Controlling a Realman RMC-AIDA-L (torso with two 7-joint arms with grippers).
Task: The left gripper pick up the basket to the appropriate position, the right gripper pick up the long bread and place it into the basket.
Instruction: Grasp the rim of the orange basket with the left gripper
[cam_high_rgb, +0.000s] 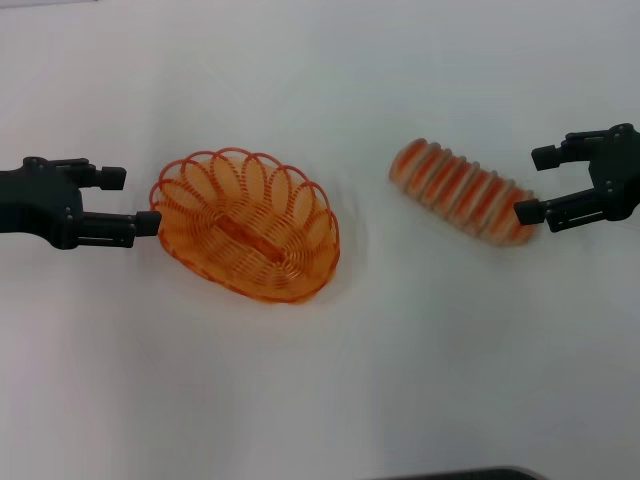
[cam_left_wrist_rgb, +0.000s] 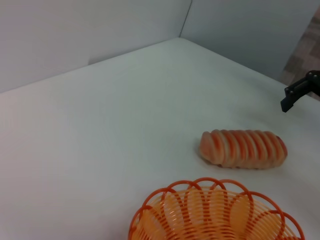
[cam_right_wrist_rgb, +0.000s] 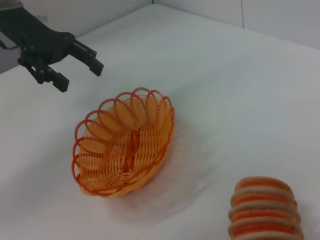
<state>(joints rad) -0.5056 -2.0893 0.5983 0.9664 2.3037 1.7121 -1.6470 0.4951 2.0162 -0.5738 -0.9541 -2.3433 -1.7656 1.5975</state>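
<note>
Left end effector (cam_high_rgb: 125, 205): spread beside oval orange wire basket (cam_high_rgb: 247, 222); ungrasped
Right end effector (cam_high_rgb: 540, 185): spread at striped long bread (cam_high_rgb: 463, 190); unlifted

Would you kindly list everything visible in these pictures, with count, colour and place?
basket: one, orange wire, empty, on the table left of centre.
long bread: one, orange-brown and cream stripes, on the table to the right, outside the basket.
table: one, white, under everything.
left gripper: one, black, open, at the basket's left rim.
right gripper: one, black, open, at the bread's right end.
</note>
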